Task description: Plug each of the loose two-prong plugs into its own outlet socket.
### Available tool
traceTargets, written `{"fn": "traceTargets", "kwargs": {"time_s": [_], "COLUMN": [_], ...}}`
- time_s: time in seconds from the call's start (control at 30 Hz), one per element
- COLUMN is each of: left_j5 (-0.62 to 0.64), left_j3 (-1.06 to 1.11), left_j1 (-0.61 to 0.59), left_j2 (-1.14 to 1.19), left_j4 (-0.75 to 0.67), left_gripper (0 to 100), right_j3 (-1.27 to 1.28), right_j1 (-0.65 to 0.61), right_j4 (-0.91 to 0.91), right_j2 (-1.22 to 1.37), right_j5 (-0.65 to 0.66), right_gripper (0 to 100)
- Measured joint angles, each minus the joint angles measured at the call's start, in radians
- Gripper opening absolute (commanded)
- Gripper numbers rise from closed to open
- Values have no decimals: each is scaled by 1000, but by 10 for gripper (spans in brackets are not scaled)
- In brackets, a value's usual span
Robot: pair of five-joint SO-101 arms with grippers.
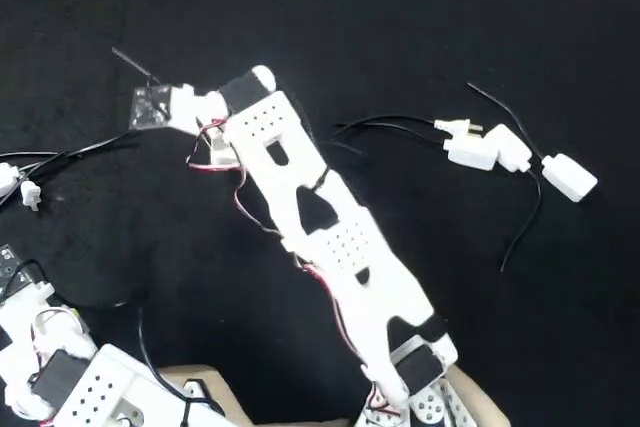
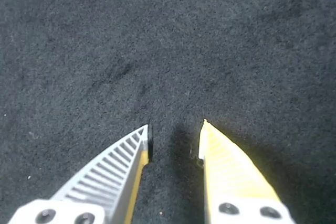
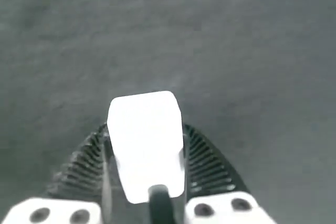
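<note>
1. Between the fingers [image 3: 206, 161] of the right gripper [image 3: 145, 127] a white outlet socket is pinched, cord toward the wrist.
2. Left gripper [image 2: 175, 127] is spread over black cloth [image 2: 168, 35].
3. Judged best: prongs are squared up before being pushed home.

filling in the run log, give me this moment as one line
right gripper: shut on white corded block | left gripper: open, empty | two-prong plug: loose on black cloth

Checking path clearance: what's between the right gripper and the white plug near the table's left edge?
High view: black cables cross between the right gripper and the white plug; otherwise bare cloth.
</note>
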Motion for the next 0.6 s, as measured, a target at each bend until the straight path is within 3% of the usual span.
{"fn": "traceTargets", "kwargs": {"time_s": [0.23,0.6], "left_j5": [0,0], "left_j3": [0,0], "left_j1": [0,0], "left_j2": [0,0], "left_j4": [0,0], "left_gripper": [167,167], "right_j3": [-252,-83], "right_j1": [78,140], "right_j4": [-95,-414], "right_j2": [163,190], "right_j5": [-2,9], "right_gripper": [12,15]}}
